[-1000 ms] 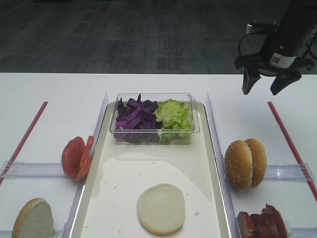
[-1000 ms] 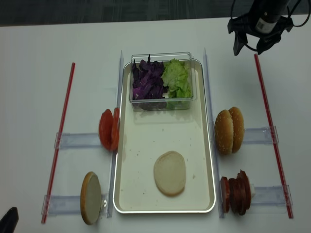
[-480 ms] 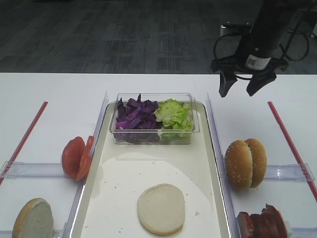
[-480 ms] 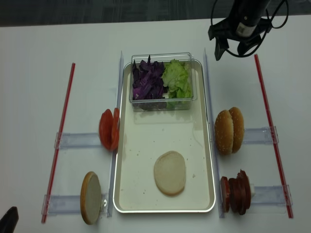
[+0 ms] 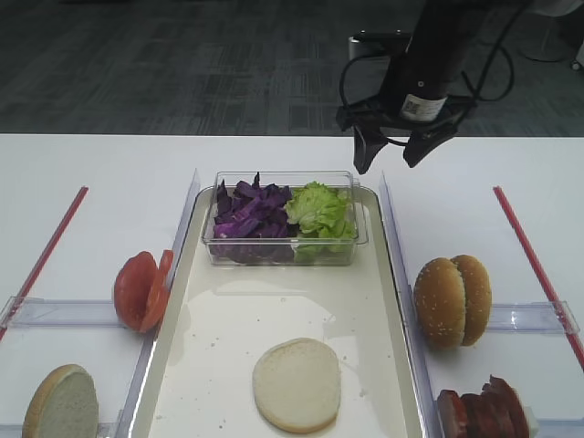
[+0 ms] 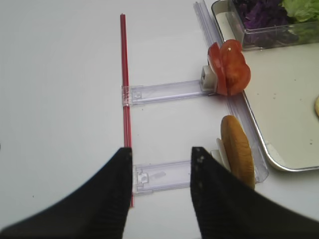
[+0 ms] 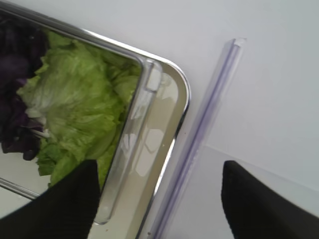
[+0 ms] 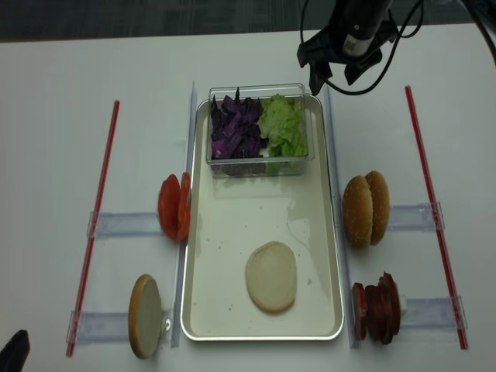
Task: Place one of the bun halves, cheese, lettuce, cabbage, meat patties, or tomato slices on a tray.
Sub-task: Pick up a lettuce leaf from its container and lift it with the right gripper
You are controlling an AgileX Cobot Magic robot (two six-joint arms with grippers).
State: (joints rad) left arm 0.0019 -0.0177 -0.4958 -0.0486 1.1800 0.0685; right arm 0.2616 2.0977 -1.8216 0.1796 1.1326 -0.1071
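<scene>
The cream tray (image 5: 265,310) holds a pale bun half (image 5: 297,384) near its front. At its far end a clear tub (image 5: 360,239) holds lettuce (image 5: 319,210) and purple cabbage (image 5: 248,212). My right gripper (image 5: 385,157) hangs open and empty above the tub's far right corner. In the right wrist view its fingers straddle the tray rim (image 7: 182,99) beside the lettuce (image 7: 75,99). Tomato slices (image 5: 141,290) and another bun half (image 5: 61,401) stand left of the tray. Sesame buns (image 5: 452,299) and meat patties (image 5: 484,411) stand to its right. My left gripper (image 6: 162,152) is open and empty. No cheese is in view.
Clear plastic rails (image 5: 392,237) run along both long sides of the tray, and cross holders (image 5: 534,317) carry the upright food. Red strips (image 5: 534,260) lie on the white table at the far left and right. The table's far edge is just behind the right gripper.
My right gripper has swung left from the table's far right to the tub's far right corner, staying open. Nothing else has moved.
</scene>
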